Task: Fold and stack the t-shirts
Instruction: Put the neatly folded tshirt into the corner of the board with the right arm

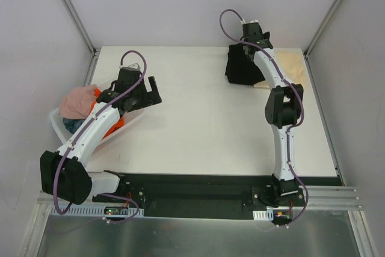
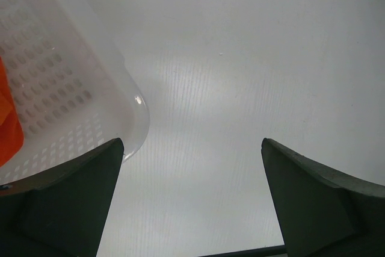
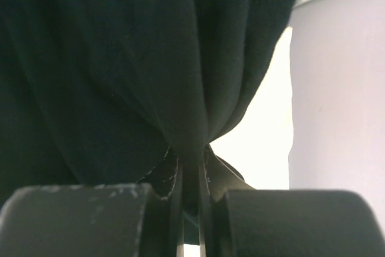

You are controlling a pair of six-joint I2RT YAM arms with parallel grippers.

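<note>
Left gripper [image 2: 191, 144], nearest the lens: released, fingers wide apart over the bare table [image 1: 204, 130]. Black t-shirt [image 1: 240, 70]: bunched near the far right corner, with a fold grasped between the clenched fingers of the right gripper [image 3: 190, 206]. Tan t-shirt [image 1: 293, 64]: flat in the far right corner, its left border meeting the black one. White basket [image 1: 55, 121]: at the left edge, holding a pink t-shirt [image 1: 78, 102], an orange t-shirt [image 1: 118, 123] and a grey-blue t-shirt [image 1: 73, 126].

black tee [image 1: 238, 70] part hid by R arm [image 1: 271, 67] | orange tee [image 2: 7, 118] edge-cut
</note>
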